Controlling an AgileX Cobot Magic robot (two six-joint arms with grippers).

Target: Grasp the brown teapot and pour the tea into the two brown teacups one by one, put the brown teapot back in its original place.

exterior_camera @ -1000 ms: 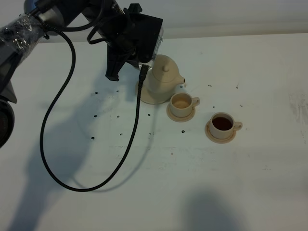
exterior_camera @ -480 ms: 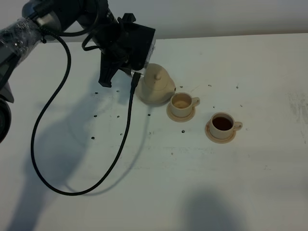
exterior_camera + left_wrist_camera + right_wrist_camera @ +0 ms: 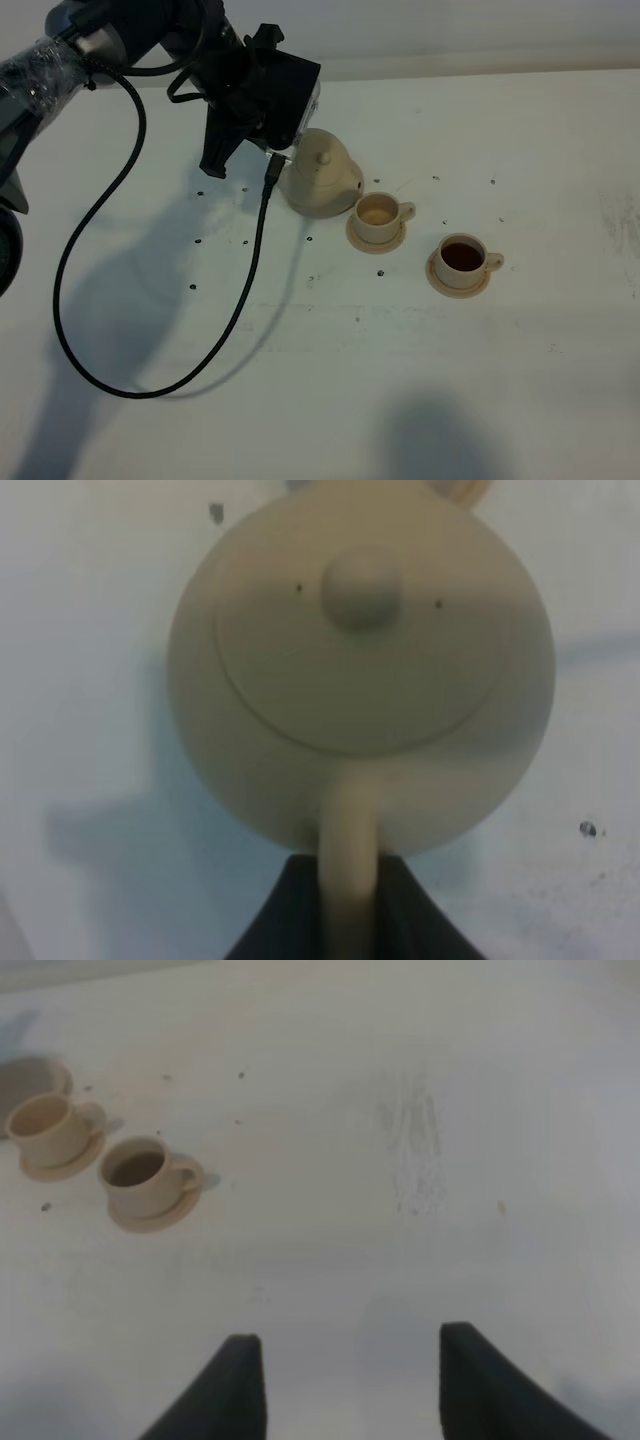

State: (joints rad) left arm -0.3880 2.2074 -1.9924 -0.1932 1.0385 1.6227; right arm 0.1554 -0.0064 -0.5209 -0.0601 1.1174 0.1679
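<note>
The brown teapot (image 3: 322,182) is at the back of the table, tilted, with its lid knob showing and its spout toward the near cup. My left gripper (image 3: 288,160) is shut on its loop handle (image 3: 348,855); the left wrist view shows the lid (image 3: 360,650) from above. To the teapot's right stand the two brown teacups on their saucers. The near-teapot cup (image 3: 378,212) holds a pale content and the farther cup (image 3: 462,257) holds dark tea. Both also show in the right wrist view (image 3: 48,1128) (image 3: 140,1173). The wide saucer is hidden by the teapot. My right gripper (image 3: 350,1370) is open and empty over bare table.
A black cable (image 3: 140,385) loops from the left arm (image 3: 60,60) across the left half of the white table (image 3: 420,400). Small dark specks dot the table around the teapot. A faint scuff mark (image 3: 415,1155) lies on the right side.
The teapot has gone from upright to tilted, and has shifted left with my left gripper. The cable loop swung left. The cups have not moved.
</note>
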